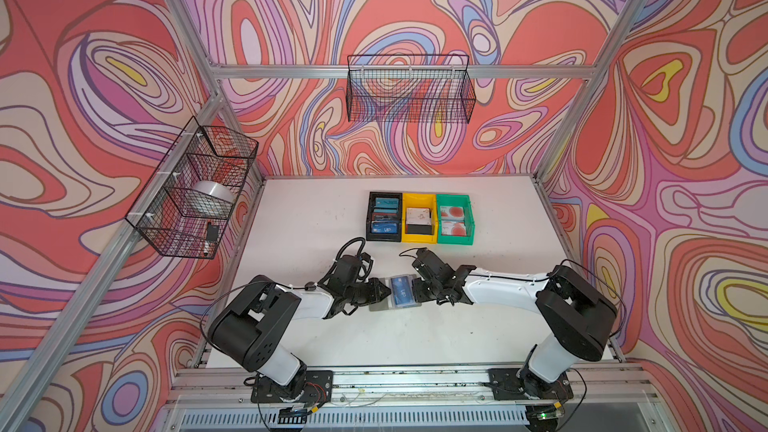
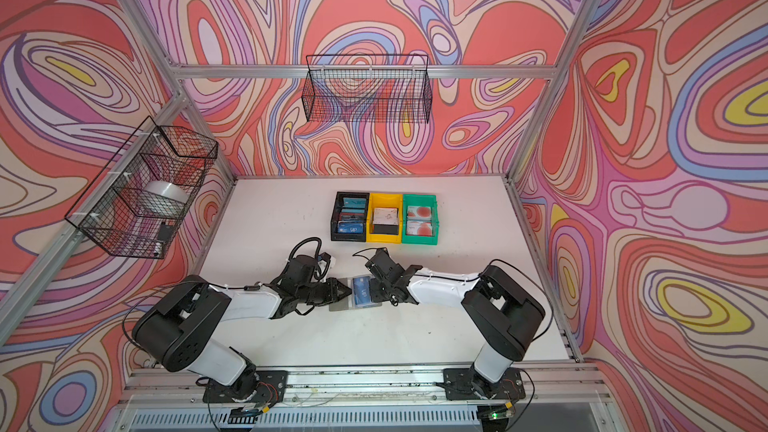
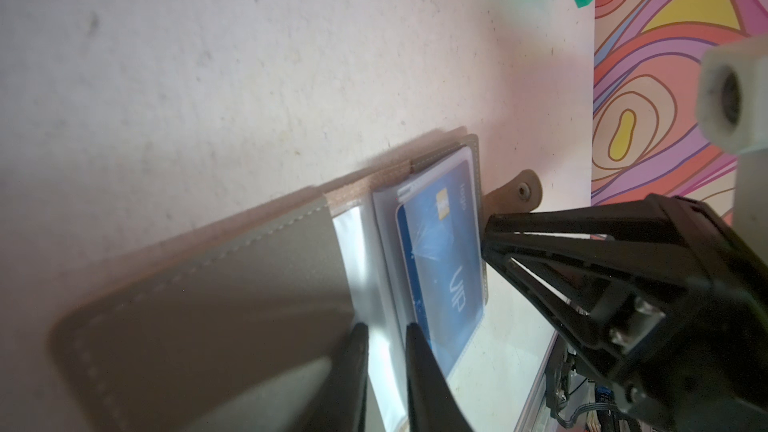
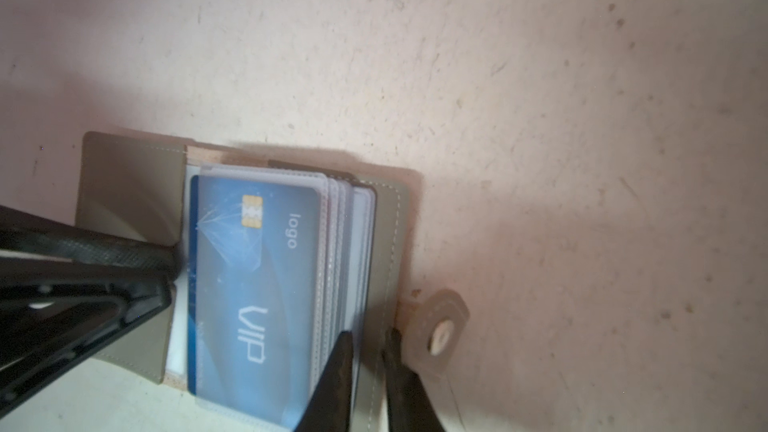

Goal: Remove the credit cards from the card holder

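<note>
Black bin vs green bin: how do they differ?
Contents: the black bin holds blue and dark cards; the green bin holds pale cards with red circles. Position: in both top views the black bin is at the row's left end, the green bin at the right, with the yellow bin between. Both are open-topped bins on the table's far side.

Overhead pair; wrist close-ups sharing card holder (image 3: 208,305)

"VIP" and "logo" on blue card (image 4: 257,284), "VIP" on second card (image 1: 384,228) in black bin (image 1: 369,218)

White arm links (image 1: 503,284), black joints (image 1: 577,309), thin cables (image 1: 344,246)
</note>
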### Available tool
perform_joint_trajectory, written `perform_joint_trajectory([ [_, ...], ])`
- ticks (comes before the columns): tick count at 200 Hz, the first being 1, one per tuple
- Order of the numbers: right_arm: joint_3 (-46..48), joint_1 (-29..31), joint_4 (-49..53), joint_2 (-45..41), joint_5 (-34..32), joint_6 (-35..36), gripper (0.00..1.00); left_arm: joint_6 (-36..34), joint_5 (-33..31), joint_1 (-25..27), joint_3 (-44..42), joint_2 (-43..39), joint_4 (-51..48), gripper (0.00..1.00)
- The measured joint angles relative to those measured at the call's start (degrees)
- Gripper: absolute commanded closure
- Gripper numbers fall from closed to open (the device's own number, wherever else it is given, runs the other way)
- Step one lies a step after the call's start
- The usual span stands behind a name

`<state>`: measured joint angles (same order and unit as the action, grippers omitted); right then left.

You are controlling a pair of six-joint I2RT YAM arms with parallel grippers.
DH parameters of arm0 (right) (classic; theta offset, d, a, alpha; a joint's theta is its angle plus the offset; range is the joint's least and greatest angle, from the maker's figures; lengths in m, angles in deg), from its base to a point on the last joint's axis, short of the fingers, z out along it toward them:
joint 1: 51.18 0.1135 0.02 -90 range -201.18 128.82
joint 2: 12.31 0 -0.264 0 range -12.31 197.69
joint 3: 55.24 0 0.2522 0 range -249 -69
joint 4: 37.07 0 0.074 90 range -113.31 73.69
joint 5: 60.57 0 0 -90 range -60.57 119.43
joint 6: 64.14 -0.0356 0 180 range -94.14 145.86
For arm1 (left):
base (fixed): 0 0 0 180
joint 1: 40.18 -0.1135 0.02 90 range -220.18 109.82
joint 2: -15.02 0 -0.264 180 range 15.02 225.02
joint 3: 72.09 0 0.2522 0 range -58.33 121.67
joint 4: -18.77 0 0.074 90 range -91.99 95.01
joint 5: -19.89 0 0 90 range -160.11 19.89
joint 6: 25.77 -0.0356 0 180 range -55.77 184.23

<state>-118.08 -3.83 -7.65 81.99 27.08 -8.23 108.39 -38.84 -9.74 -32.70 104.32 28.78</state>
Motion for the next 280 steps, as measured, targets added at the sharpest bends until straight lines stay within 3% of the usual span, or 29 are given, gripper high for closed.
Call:
perform_joint_trajectory([
  [51, -1.7, 0.0, 1.5, -3.2, -0.5, 0.8, 0.82, -0.5, 0.0, 0.0, 0.7, 0.0, -1.1, 0.79],
  [280, -5.9, 0.3, -0.3, 5.9, 1.1, 1.6, 0.83, 0.3, 1.1, 0.0, 1.7, 2.3, 1.0, 0.78],
])
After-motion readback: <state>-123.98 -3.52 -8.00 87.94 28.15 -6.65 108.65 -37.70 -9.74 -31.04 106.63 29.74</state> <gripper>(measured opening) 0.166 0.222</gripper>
